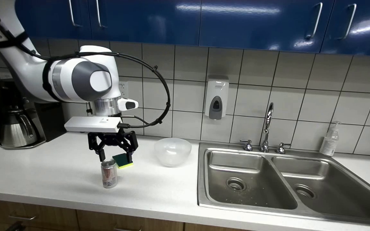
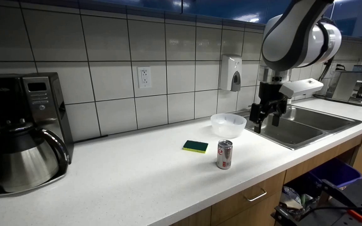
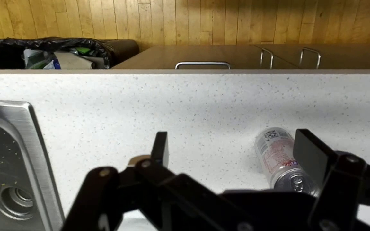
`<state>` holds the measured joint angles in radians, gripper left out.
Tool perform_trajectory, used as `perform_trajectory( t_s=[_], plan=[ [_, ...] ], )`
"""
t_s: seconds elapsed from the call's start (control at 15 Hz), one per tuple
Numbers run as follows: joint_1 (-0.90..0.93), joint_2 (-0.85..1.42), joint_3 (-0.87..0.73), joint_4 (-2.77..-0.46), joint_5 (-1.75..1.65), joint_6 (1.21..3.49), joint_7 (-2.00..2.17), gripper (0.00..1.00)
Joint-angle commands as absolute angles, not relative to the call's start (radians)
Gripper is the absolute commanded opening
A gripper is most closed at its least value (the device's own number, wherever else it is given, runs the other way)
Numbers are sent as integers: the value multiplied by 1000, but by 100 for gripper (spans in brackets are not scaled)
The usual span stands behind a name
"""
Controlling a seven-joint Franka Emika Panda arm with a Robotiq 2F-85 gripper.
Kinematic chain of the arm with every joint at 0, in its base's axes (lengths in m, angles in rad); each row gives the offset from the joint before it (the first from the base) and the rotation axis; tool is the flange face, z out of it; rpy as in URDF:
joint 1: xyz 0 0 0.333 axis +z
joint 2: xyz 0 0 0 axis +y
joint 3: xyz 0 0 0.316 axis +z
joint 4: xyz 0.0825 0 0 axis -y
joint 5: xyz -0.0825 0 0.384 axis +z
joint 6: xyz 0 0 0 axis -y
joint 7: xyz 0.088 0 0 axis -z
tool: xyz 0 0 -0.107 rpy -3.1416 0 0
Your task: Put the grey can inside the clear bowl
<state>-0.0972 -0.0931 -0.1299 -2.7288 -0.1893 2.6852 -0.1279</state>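
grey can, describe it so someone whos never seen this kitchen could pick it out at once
Start at the steel double sink, then follow the white counter toward the steel carafe. On that stretch, the grey can stands upright, nearer the front edge than the clear bowl and the sponge. Unlike those two, it is a small metal cylinder with reddish printing on its side.
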Motion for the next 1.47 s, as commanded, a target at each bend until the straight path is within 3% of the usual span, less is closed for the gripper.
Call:
perform_trajectory(
  t_s=[0.0,1.4],
  plan=[
    [-82,13,-86,-2654,-187,2725,-25,100],
    [100,369,-87,-2385,-183,2761,232,100]
  ],
)
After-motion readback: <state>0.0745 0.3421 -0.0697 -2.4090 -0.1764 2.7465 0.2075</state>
